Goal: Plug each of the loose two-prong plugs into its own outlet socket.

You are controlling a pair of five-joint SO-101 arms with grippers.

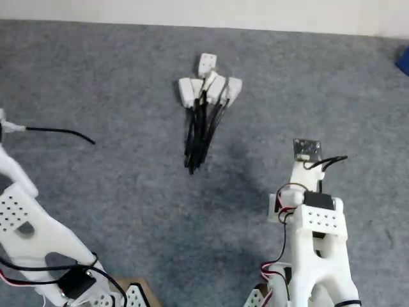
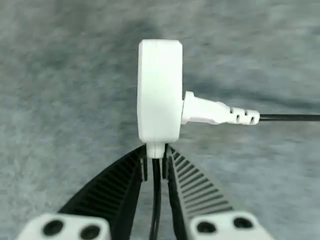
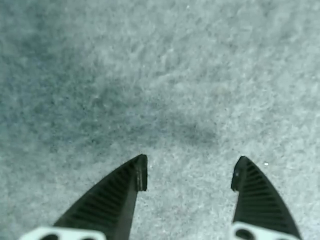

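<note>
Outlet socket [image 2: 160, 90] with a plug [image 2: 215, 112] in its side we hold pinched in our left gripper [image 2: 156, 160], while our right gripper [image 3: 191, 172] gapes wide.

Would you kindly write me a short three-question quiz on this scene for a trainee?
1. True or false: the right gripper is open over the carpet and holds nothing.
2. Multiple choice: what is the left gripper closed on? A) a white socket block; B) a screwdriver; C) nothing.
3. Fill in the blank: the plug seated in the side of that block trails a ____ cable.
Key: 1 true; 2 A; 3 black.
</note>
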